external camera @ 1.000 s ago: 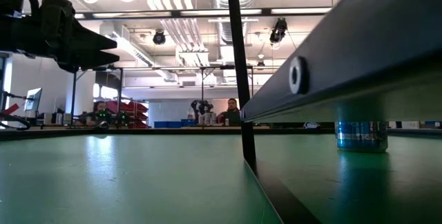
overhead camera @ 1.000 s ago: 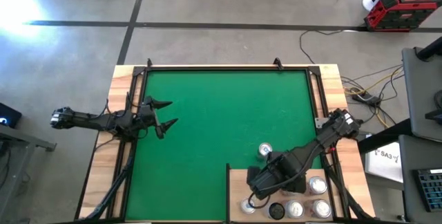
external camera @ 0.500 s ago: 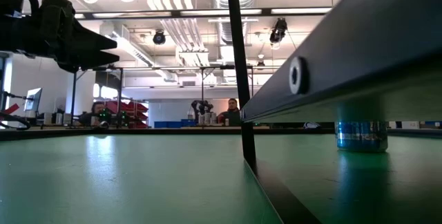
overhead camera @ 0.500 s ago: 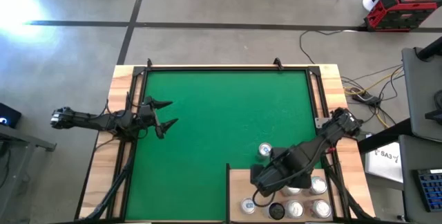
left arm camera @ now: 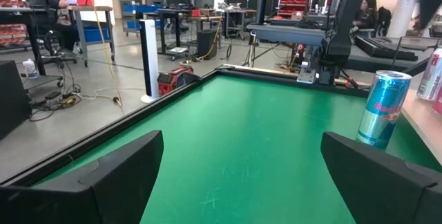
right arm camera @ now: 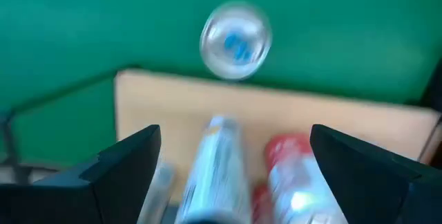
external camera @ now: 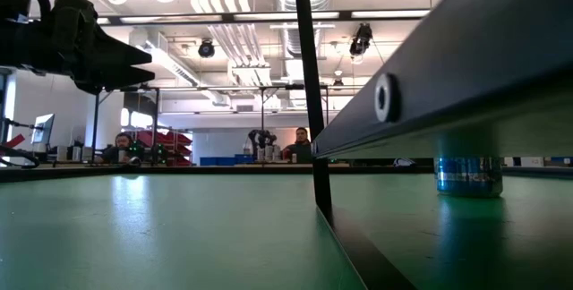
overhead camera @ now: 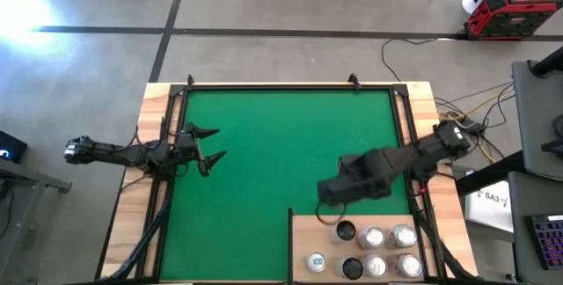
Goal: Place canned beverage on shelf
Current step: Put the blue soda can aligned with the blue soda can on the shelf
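We are logging seven cans on the shelf [overhead camera: 303, 232]. Right end effector [overhead camera: 327, 193] is hovering over green mat [overhead camera: 273, 144], fingers apart, empty. Left end effector [overhead camera: 211, 144] is waiting at the mat's left edge, fingers apart.

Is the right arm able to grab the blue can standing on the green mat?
Probably yes. The right gripper hangs over the blue can, fingers open and empty. The can stands alone on the green mat, just off the shelf, with nothing between them.

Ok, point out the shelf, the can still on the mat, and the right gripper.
shelf [overhead camera: 302, 235]: high view, bare wood near its left edge.
can [left arm camera: 384, 108]: left wrist view, middle of its blue side.
right gripper [right arm camera: 235, 172]: right wrist view, midway between its open fingertips.
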### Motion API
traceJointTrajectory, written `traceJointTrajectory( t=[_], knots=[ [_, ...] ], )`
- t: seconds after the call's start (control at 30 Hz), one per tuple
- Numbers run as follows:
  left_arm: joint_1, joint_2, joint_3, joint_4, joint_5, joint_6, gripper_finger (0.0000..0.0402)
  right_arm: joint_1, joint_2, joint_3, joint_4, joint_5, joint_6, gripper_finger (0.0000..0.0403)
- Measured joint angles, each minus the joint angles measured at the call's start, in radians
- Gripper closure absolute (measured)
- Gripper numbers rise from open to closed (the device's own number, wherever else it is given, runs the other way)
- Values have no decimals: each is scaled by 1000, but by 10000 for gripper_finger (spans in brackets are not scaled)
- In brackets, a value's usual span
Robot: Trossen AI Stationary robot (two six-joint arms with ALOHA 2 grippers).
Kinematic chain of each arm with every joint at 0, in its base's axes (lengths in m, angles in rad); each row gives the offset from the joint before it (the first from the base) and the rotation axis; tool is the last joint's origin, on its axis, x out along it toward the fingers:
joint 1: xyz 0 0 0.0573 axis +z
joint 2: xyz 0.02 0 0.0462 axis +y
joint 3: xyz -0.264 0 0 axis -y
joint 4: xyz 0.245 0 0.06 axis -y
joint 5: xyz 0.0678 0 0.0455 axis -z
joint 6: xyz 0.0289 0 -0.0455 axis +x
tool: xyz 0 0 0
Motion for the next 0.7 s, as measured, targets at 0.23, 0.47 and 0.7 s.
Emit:
traceJointTrajectory(
  t=[0.23, 0.47, 0.7],
  knots=[
    [0, 0, 0, 0, 0, 0, 24, -113, -21, -120, 1, -11, -127, 39],
    [0, 0, 0, 0, 0, 0, 24, -138, -15, -175, 60, 13, -179, 39],
    [0, 0, 0, 0, 0, 0, 24, -131, -26, -239, 122, 34, -126, 39]
  ],
)
